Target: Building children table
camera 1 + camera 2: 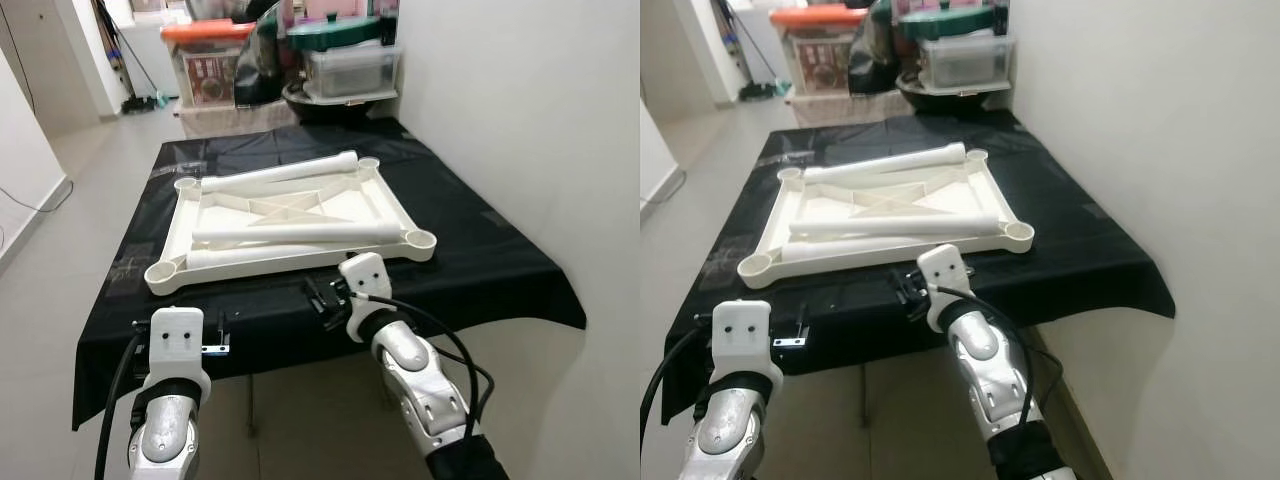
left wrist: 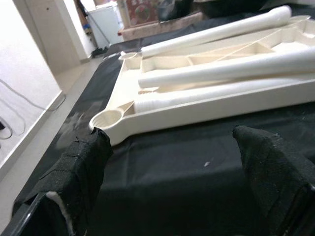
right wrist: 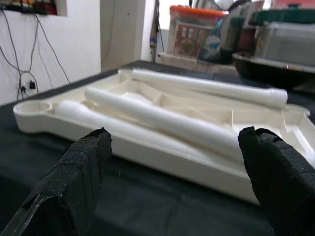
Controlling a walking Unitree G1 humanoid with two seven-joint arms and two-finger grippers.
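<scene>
A cream plastic tabletop point(image 1: 300, 262) lies upside down on a black-clothed table point(image 1: 480, 250), with round leg sockets point(image 1: 162, 270) at its corners. Three cream legs rest loose on it: one along the far edge point(image 1: 280, 175), and two side by side near the front point(image 1: 295, 234) point(image 1: 260, 255). My right gripper point(image 3: 177, 177) hovers open over the cloth just in front of the tabletop's front rim, near its middle point(image 1: 322, 298). My left gripper point(image 2: 172, 182) is open too, low at the table's front left, facing the front-left socket point(image 2: 107, 119). Neither holds anything.
Storage boxes stand behind the table: one with an orange lid point(image 1: 208, 62), a clear one with a green lid point(image 1: 350, 60), and a black basin point(image 1: 330, 100). A white wall point(image 1: 520, 120) runs along the table's right side. Open floor point(image 1: 90, 200) lies to the left.
</scene>
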